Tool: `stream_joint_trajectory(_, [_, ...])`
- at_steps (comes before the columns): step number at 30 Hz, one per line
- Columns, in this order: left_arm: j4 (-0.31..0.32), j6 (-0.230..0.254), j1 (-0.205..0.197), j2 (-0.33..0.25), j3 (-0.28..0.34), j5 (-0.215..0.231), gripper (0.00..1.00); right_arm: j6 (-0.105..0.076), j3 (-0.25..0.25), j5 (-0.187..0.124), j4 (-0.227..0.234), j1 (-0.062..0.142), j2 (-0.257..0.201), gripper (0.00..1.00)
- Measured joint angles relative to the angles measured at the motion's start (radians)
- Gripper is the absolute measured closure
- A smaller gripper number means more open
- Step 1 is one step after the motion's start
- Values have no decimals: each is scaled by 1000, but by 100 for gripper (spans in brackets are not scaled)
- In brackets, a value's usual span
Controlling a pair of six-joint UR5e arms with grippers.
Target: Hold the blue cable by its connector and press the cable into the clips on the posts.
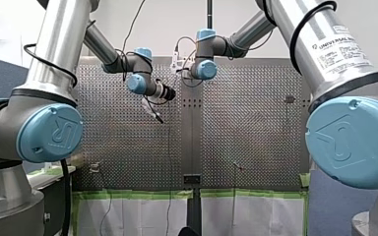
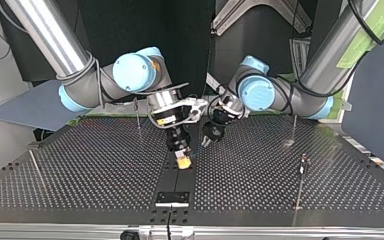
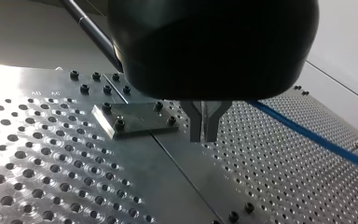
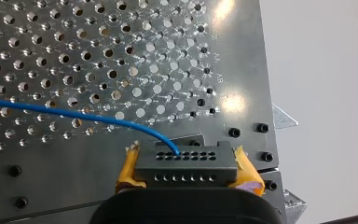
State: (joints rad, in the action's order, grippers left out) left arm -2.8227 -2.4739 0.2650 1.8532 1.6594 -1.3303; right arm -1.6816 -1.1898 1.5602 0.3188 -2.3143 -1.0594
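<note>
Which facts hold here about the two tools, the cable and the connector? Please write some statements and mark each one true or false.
1. My right tool clamps the black connector between its yellow pads. True.
2. My left tool holds the blue cable. False: the cable runs beside it, and it holds nothing.
3. The blue cable goes into one hole of the connector. True.
4. The connector shows only one row of holes. False: it shows two rows.
</note>
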Motion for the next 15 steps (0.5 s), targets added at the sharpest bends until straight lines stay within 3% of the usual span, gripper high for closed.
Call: stream_joint_trajectory(15, [-46, 89, -20, -65, 0, -112, 100, 0, 0, 0, 0, 0, 0, 100])
